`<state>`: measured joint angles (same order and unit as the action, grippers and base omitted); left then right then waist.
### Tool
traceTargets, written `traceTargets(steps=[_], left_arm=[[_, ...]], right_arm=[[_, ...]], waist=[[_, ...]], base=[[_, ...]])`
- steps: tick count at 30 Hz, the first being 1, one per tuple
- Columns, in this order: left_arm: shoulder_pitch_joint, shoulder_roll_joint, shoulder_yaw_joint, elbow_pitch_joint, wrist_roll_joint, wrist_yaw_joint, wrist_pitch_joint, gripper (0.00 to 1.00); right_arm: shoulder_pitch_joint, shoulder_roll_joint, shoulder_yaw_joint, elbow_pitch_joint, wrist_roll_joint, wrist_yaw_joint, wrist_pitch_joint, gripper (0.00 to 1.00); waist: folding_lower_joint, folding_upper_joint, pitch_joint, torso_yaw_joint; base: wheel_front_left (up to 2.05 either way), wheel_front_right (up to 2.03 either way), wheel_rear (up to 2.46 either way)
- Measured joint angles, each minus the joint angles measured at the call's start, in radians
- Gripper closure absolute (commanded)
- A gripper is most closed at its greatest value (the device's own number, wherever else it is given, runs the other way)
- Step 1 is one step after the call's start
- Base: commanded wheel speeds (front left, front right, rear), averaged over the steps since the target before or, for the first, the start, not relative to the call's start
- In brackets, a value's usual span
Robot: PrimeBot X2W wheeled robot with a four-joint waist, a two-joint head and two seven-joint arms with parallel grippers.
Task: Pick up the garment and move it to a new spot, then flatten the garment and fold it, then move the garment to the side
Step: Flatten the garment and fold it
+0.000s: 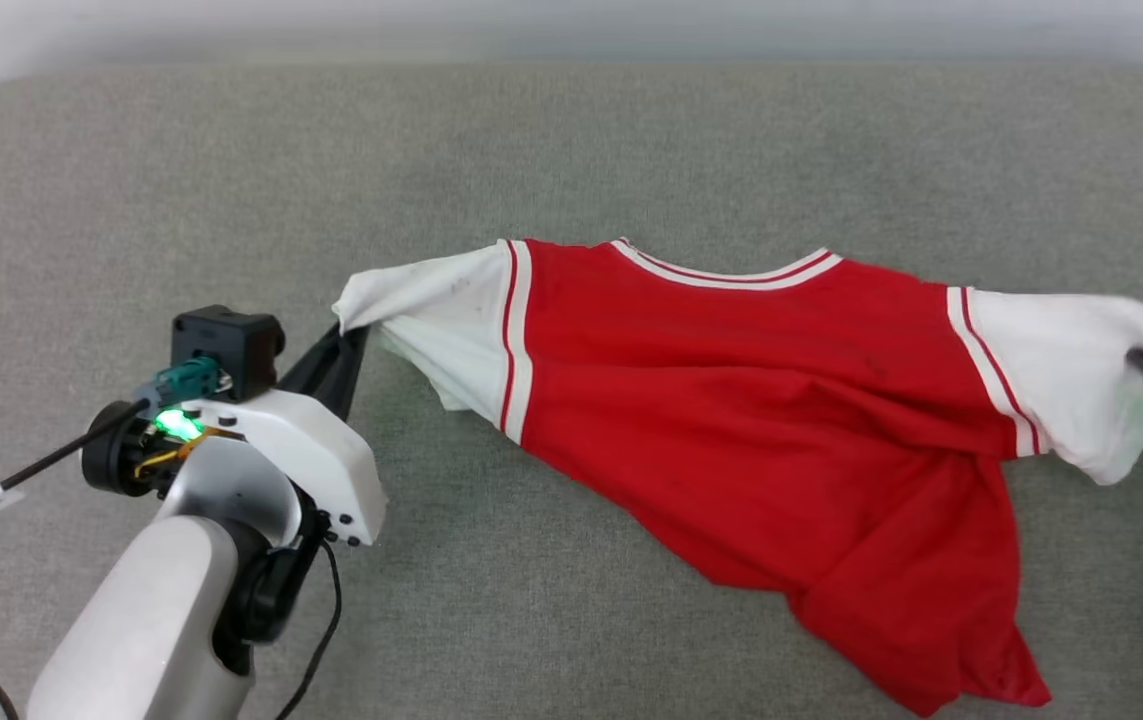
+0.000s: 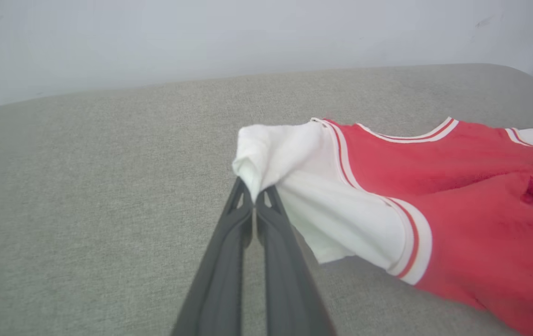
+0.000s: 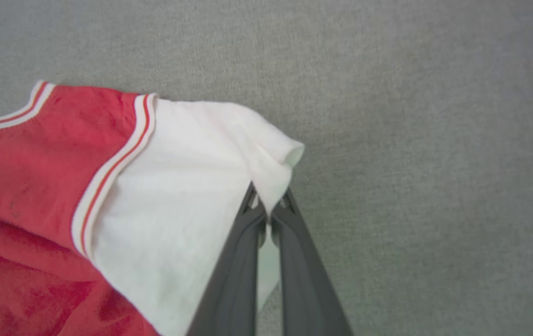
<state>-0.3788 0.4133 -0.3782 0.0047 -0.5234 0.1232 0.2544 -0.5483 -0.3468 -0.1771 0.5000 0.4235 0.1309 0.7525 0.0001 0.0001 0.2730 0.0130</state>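
garment (image 1: 761,400) stretched across centre and right of head frame on grey cushion (image 1: 571,150). left gripper (image 2: 253,198) clamped onto white sleeve (image 1: 431,310) at centre left, right gripper (image 3: 270,205) likewise at right edge. probably flattening; next, lowering evenly, smoothing bunched hem (image 1: 931,660) at lower right.
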Motion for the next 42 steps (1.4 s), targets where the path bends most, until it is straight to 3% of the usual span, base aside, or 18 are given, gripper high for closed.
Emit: traceTargets(steps=[9,19,26,33,42], left_arm=[[-0.114,-0.001,0.068,0.092,-0.009,0.008,-0.084,1.00],[-0.446,-0.035,0.089,0.325,-0.030,-0.067,-0.122,1.00],[-0.744,-0.039,0.097,0.493,0.006,-0.098,-0.194,1.00],[-1.065,0.001,0.125,0.588,0.055,-0.128,-0.324,1.00],[-1.307,0.020,0.138,0.706,0.070,-0.167,-0.430,1.00]], right_arm=[[-0.088,-0.026,0.072,-0.121,-0.090,0.000,-0.167,1.00],[-0.319,-0.009,0.141,-0.099,-0.100,0.000,-0.263,1.00],[-0.567,-0.023,0.191,-0.038,-0.101,0.000,-0.396,1.00],[-0.881,-0.026,0.231,-0.005,-0.109,0.000,-0.556,1.00],[-1.152,-0.002,0.298,0.090,-0.084,0.000,-0.676,1.00]], waist=[[0.0000,0.0000,-0.117,-0.015],[-0.0001,0.0000,-0.152,-0.020],[0.0000,0.0000,-0.073,-0.021],[0.0000,0.0000,0.055,-0.032],[0.0001,0.0000,0.278,-0.065]], base=[[0.00,0.00,0.00],[0.00,0.00,0.00],[0.00,0.00,0.00],[0.00,0.00,0.00],[0.00,0.00,0.00]])
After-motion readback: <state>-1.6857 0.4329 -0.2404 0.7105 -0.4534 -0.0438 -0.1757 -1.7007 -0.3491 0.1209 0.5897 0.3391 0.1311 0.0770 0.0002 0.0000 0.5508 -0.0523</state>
